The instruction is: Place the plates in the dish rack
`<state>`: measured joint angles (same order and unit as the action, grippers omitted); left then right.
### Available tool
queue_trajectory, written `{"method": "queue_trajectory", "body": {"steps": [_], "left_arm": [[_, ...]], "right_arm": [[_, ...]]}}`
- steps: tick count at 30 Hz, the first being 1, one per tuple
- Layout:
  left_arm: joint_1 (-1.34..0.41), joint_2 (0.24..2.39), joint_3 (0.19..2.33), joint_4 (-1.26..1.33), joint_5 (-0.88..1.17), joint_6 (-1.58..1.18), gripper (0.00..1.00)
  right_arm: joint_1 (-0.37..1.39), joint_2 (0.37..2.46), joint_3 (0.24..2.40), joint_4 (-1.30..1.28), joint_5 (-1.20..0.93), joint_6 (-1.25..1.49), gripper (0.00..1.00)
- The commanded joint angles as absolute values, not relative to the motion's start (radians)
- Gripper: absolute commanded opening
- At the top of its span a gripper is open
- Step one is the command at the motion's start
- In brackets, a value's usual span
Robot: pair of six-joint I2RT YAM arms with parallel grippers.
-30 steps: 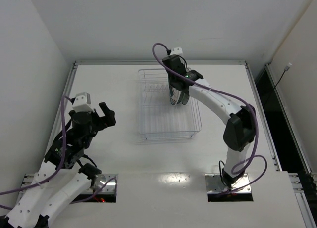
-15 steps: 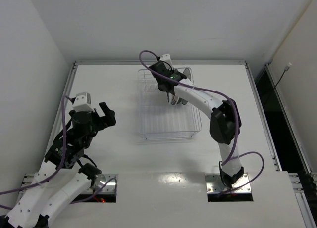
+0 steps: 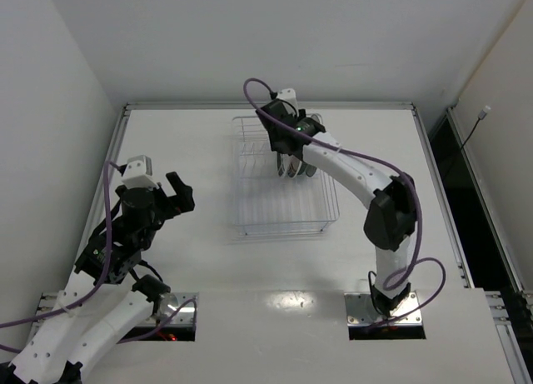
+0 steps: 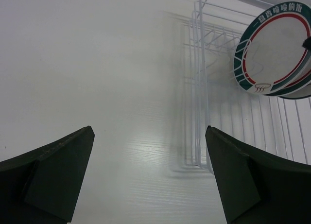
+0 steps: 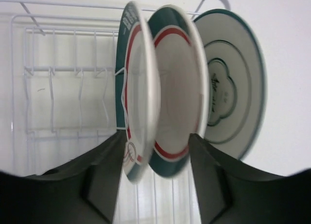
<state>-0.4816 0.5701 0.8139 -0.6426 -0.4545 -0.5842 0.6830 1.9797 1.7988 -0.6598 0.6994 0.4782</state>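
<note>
From above, my right claw (image 3: 287, 155) reaches over the far end of the rack (image 3: 283, 211), arm stretched long, wrist bent down onto the plates (image 3: 293, 167) standing at the rack's 12 o'clock. My left claw (image 3: 175, 192) hangs at about 8 o'clock from the rack, well apart, holding nothing.

Left wrist: that claw (image 4: 149, 131) gapes wide over bare table; at 2 o'clock a green-rimmed plate (image 4: 274, 54) stands on edge among the tines of the rack (image 4: 197, 88).

Right wrist: my claw (image 5: 155, 136) is partly spread, fingers straddling two green-rimmed plates (image 5: 138, 88) upright side by side, a teal plate (image 5: 233, 83) just behind at 3 o'clock, the rack's tines (image 5: 48, 68) at 9 o'clock. I have no firm grip; whether a pad brushes a rim, I cannot tell.

These look stiff, glazed, heavy for their thinness (and breakable). I judge the rim's top edge the place to pinch, squarely, since glaze slips.
</note>
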Motion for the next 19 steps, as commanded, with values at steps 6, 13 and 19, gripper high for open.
{"method": "queue_trajectory", "body": {"steps": [6,13,19], "left_arm": [[-0.471,0.571,0.815,-0.632,-0.482,-0.580,0.99],[-0.471,0.603,0.815,-0.641,-0.502,-0.589,0.99],[-0.471,0.635,0.815,-0.650,-0.532,-0.598,0.99]], "right_arm": [[0.690,1.674,1.775,-0.784,0.642,0.491,0.79],[0.713,1.417,1.564,-0.953,0.540,0.488,0.91],[0.699,1.091,1.122,-0.876,0.469,0.547,0.93]]}}
